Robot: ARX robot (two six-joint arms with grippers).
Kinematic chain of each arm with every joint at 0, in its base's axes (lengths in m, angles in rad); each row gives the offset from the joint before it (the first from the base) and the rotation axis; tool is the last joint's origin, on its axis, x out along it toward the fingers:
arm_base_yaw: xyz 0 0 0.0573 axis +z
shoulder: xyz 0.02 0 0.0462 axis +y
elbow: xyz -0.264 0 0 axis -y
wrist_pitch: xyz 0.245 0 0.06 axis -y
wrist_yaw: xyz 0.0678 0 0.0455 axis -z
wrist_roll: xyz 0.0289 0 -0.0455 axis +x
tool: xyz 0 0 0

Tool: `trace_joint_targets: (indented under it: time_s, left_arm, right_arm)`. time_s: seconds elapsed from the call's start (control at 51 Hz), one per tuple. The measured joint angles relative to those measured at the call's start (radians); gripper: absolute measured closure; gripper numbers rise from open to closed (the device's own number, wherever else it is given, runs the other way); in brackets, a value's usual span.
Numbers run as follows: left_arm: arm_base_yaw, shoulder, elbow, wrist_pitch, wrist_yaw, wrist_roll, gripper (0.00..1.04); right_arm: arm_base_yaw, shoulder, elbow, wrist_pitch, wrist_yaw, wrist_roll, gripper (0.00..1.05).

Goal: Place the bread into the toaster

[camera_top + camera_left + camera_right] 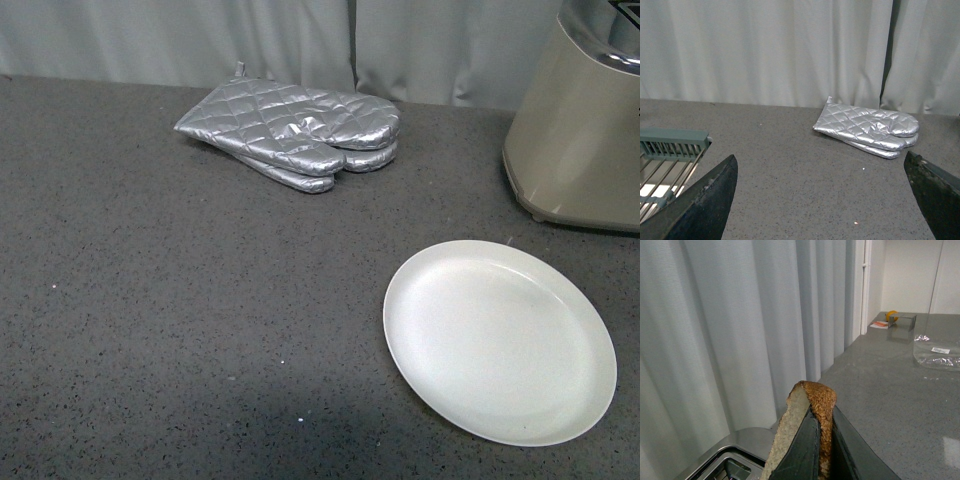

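In the right wrist view my right gripper (pixel 821 440) is shut on the bread (pixel 812 395), a light-brown slice with a dark crust, held edge-on between the dark fingers. It hangs above the toaster's chrome top and dark slot (pixel 727 465). The beige toaster (pixel 585 130) stands at the far right of the front view, cut off by the frame edge. No arm shows in the front view. My left gripper (pixel 822 200) is open and empty above bare counter.
Silver quilted oven mitts (pixel 295 130) lie at the back of the counter, also in the left wrist view (pixel 867 130). An empty white plate (pixel 500 340) sits before the toaster. A green-rimmed wire rack (pixel 670 155) is beside the left gripper. Curtains hang behind.
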Motion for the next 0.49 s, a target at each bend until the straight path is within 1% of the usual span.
trace_joint_targets:
  time_s: [0.491]
  left_arm:
    - [0.000, 0.000, 0.000, 0.000, 0.000, 0.000, 0.07]
  right_arm:
    - [0.023, 0.014, 0.027, 0.005, -0.004, -0.016, 1.03]
